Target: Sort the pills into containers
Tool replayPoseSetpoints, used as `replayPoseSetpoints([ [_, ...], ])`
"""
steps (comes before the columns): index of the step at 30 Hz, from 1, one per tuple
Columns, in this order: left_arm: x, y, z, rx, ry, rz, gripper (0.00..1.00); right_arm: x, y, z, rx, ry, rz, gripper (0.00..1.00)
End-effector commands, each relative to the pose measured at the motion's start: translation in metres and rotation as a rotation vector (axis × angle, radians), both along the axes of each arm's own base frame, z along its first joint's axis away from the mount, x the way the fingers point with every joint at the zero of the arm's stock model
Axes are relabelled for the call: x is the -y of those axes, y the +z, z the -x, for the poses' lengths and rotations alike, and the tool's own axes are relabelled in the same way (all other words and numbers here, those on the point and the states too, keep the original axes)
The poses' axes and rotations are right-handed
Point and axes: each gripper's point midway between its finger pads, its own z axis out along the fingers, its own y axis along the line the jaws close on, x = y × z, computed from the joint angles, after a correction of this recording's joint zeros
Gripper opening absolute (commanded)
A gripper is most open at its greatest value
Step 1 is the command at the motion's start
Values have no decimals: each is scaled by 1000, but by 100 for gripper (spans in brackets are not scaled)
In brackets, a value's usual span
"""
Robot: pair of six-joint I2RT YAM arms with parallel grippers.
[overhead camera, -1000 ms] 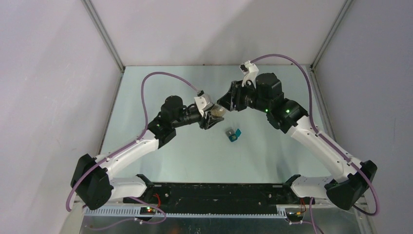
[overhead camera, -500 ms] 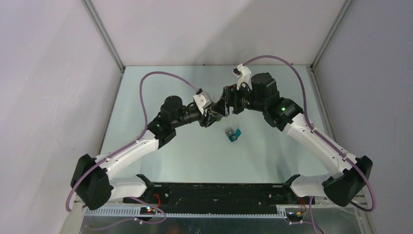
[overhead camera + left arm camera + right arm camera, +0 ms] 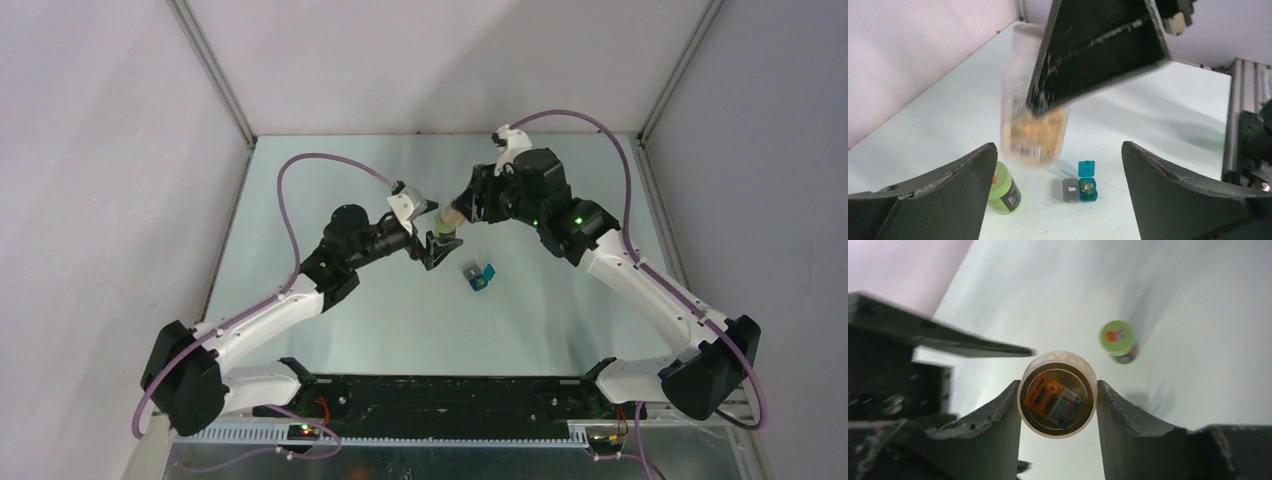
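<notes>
My right gripper (image 3: 1057,389) is shut on the pale beige bottle (image 3: 1057,395), whose top carries an orange label. It holds the bottle above the table. In the left wrist view that bottle (image 3: 1034,125) shows orange pills inside, under a right finger (image 3: 1098,55). My left gripper (image 3: 1058,147) stands wide open just short of it, holding nothing. The lime-green-topped bottle (image 3: 1003,187) stands upright on the table below, beside the left finger (image 3: 923,200). From above, the green top (image 3: 445,238) sits between both grippers.
A small pill case (image 3: 1080,186) lies on the table, its grey lid shut and its teal compartment (image 3: 481,276) open with a few yellowish pills inside. Pale walls enclose the table on three sides.
My left gripper has opened and let go of the pale bottle. My right gripper came in, closed on the bottle and now carries it.
</notes>
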Motion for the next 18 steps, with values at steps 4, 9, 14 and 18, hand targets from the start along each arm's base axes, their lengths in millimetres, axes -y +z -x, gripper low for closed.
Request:
replayPoseSetpoints([
  [4, -33, 32, -15, 41, 229, 150, 99, 126, -34, -57, -22, -555, 89, 37],
  [9, -62, 35, -33, -17, 430, 255, 99, 182, -114, -55, -147, -750, 207, 36],
  [14, -81, 34, -45, -72, 553, 295, 99, 204, -162, -54, -221, -818, 275, 35],
  [18, -82, 25, -50, -117, 578, 248, 99, 210, -189, -53, -265, -836, 309, 35],
])
